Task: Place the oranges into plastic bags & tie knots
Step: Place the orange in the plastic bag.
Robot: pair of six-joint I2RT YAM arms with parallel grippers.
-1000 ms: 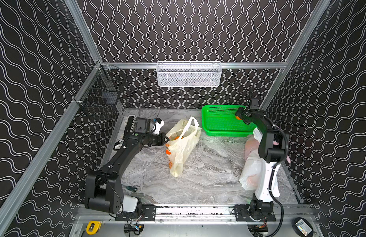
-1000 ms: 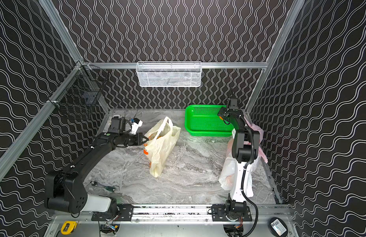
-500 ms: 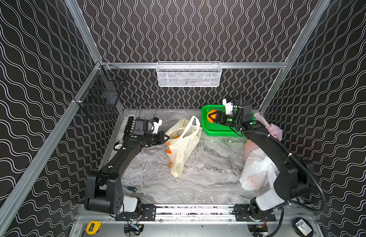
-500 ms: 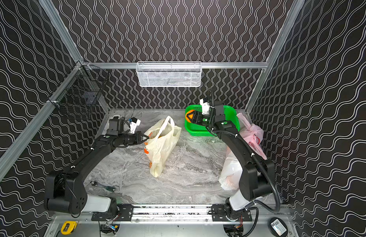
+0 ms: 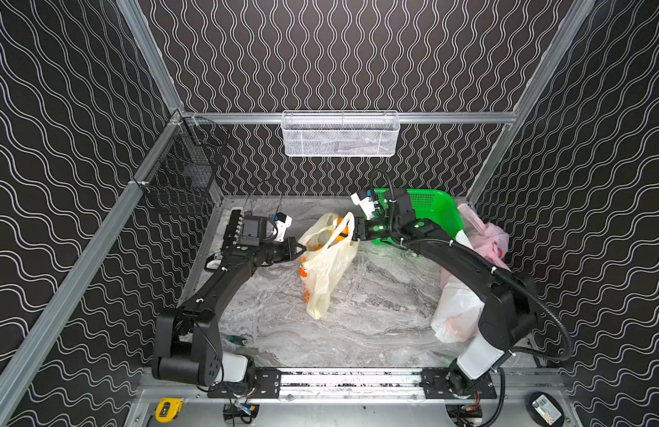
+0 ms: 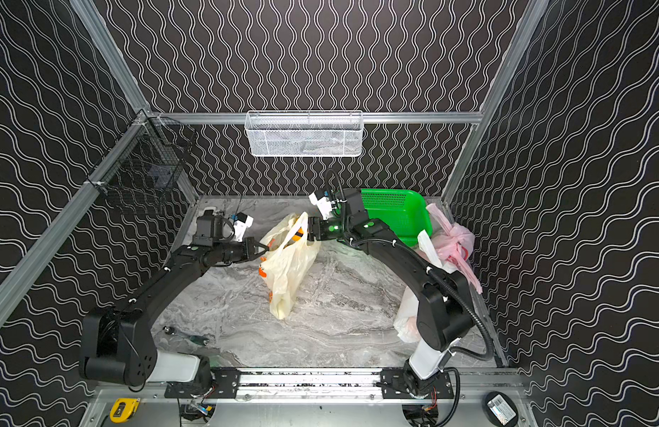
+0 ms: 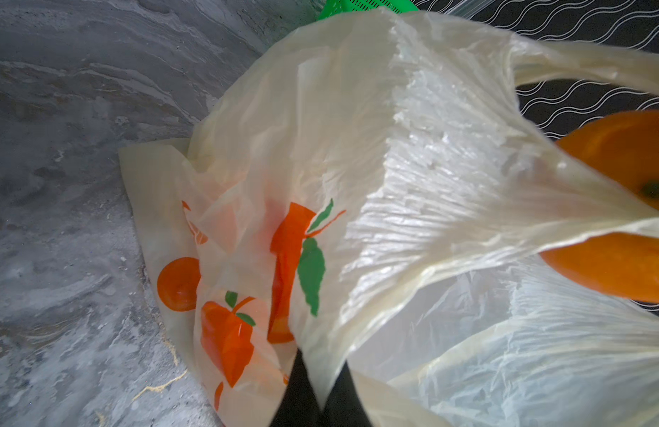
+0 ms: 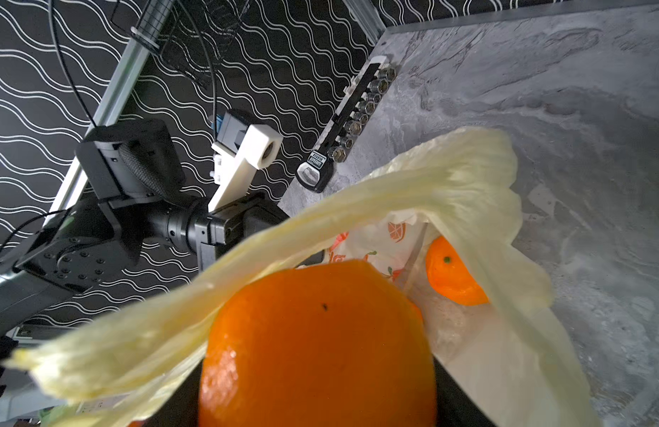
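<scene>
- Yellow bag [image 5: 322, 273] lies mid-table [image 5: 376, 318] with its mouth lifted toward the back. Left jaws are clamped together on its left rim, and the left wrist view shows film pinched between them.
- Right jaws stand apart around an orange [image 8: 317, 351] and grip it. It sits at the bag mouth, under the raised handle loop, and is not yet released.
- Second orange [image 8: 452, 277] is already down inside the yellow bag. More may lie deeper; cannot tell.
- Pink bag [image 5: 487, 240] and white bag [image 5: 453, 314] sit at the table's right edge, beside the right arm. The pink one looks bunched at the neck, likely knotted. The white one's neck is hidden, and a faint orange tint shows through its film.
- Green basket [image 5: 433, 210] is at back right. No oranges show in the visible part; the arm covers some of it.
- Judgement: two bags are probably finished and the third is being filled. Left to do: drop this orange, add any remaining, then knot the yellow handles.
</scene>
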